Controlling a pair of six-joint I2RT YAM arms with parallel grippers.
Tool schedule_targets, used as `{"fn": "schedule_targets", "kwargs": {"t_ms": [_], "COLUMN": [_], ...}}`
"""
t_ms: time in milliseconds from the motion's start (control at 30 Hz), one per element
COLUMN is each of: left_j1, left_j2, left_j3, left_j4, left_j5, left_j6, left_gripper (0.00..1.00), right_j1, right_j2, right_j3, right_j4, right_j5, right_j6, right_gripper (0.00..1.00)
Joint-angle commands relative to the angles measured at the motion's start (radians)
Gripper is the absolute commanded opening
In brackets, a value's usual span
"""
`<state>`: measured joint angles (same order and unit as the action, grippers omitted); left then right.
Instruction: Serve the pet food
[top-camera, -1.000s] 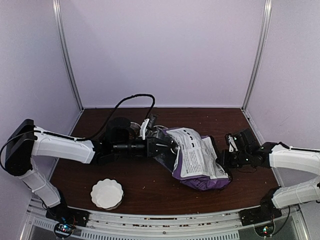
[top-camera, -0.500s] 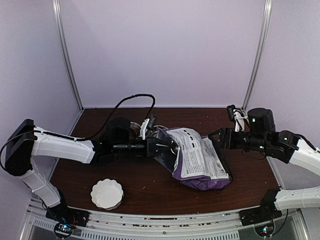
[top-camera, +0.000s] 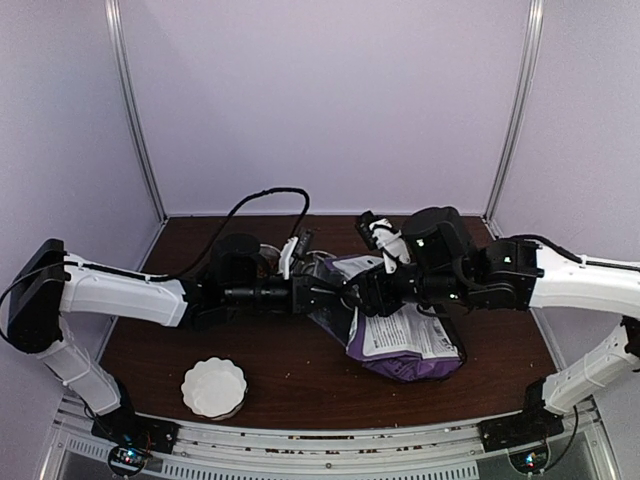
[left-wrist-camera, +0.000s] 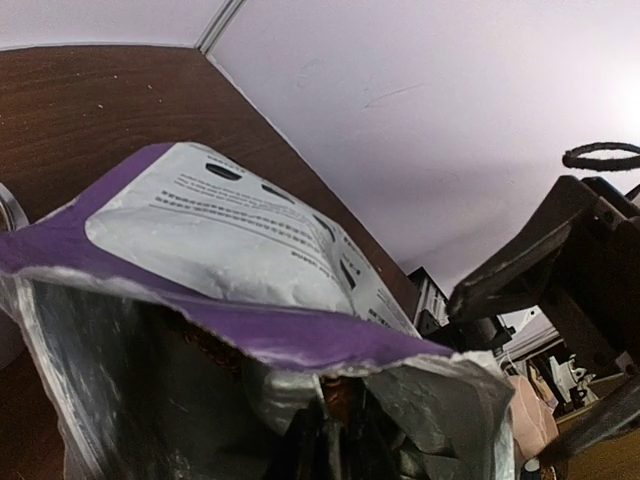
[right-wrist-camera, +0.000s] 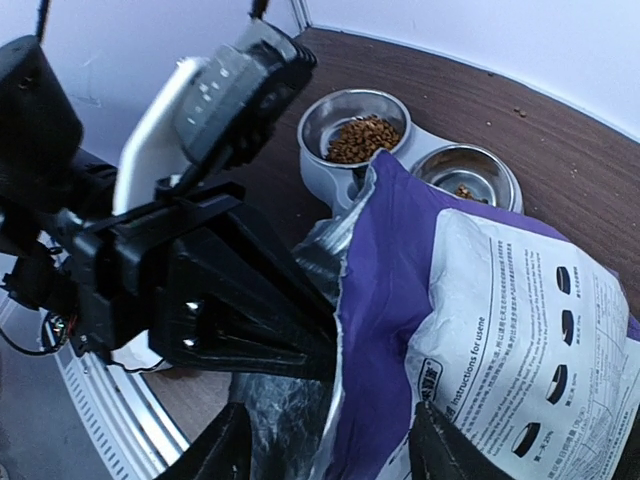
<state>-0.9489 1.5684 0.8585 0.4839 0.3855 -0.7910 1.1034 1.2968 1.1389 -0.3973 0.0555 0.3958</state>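
Now, right hand (right-wrist-camera: 335, 442) wide apart astride the torn bag (right-wrist-camera: 480, 330) edge; left hand (top-camera: 337, 297) nearly closed

The left arm (top-camera: 130, 294) stretches out low to the right, the left gripper (top-camera: 332, 293) pinched nearly closed. The right arm (top-camera: 575, 280) reaches left, the right gripper (right-wrist-camera: 330, 440) spread wide.

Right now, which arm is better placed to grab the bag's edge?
Probably the right. The right fingers hang open and free over the mouth of the bag; the left fingers are shut inside it.
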Motion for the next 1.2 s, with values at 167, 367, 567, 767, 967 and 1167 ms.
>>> {"fn": "schedule_targets", "kwargs": {"t_ms": [167,367,567,767,967,1167], "left_j1": [0.001,0.004,0.013,0.025,0.036,0.046], "left_j2": [-0.090,-0.124,-0.168,-0.182,-0.194,-0.205], "left_j3": [0.026,0.003,-0.031,-0.058,-0.087,-0.111], "left_j4": [0.069,0.078,0.108,0.166,0.247,0.325], "left_j5": [0.000,0.001,0.004,0.024,0.041,0.072], "left_j6": [0.029,0.015,-0.025,-0.088,-0.137,-0.166], "left_gripper": [0.00,0.00,0.00,0.00,0.00,0.00], "right_j1": [0.017,-0.001,-0.015,-0.026,-0.040,-0.057], "right_j2": [0.068,-0.016,-0.077,-0.103,-0.134,-0.158], "right_j3": [0.077,0.025,-0.026,-0.041,-0.055,-0.072], "right_j4": [-0.181,-0.183,-0.181,-0.183,-0.169,-0.148], "right_j5": [0.356,0.423,0.438,0.445,0.445,0.420], "right_j6": [0.071,0.097,0.109,0.131,0.158,0.171], "right_gripper": [0.14,0.00,0.00,0.00,0.00,0.00]}}
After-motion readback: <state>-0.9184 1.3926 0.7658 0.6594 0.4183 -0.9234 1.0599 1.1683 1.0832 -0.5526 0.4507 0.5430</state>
